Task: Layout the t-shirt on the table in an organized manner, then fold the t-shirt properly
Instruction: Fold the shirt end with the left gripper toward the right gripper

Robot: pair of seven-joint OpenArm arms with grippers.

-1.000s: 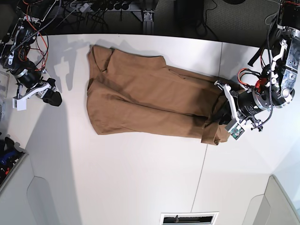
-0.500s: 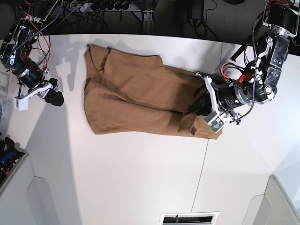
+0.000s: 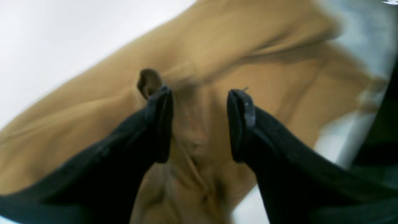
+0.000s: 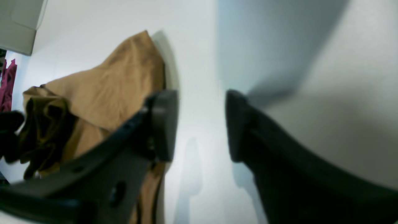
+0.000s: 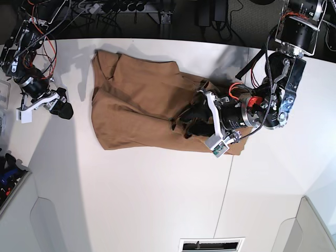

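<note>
The tan-brown t-shirt point(image 5: 136, 100) lies lengthwise on the white table point(image 5: 131, 194), rumpled, with its right end bunched and turned over onto itself. My left gripper point(image 5: 191, 119) is over that bunched part. In the left wrist view the left gripper point(image 3: 199, 124) has its black fingers apart, with shirt fabric loose beneath them. My right gripper point(image 5: 62, 109) hovers over bare table to the left of the shirt. In the right wrist view the right gripper point(image 4: 202, 124) is open and empty, with the shirt's edge point(image 4: 124, 74) beside it. The collar tag is hidden.
A thin dark seam point(image 5: 226, 194) crosses the table under the shirt's right end. Cables and a power strip point(image 5: 105, 8) lie beyond the far edge. Grey bins stand at the lower left point(image 5: 10, 194) and lower right point(image 5: 315, 226). A dark red cloth point(image 4: 7, 84) lies off the table.
My left arm has moved left over the shirt, dragging its right end over onto the body. The shirt's left end has slid slightly left. The right arm has hardly moved.
</note>
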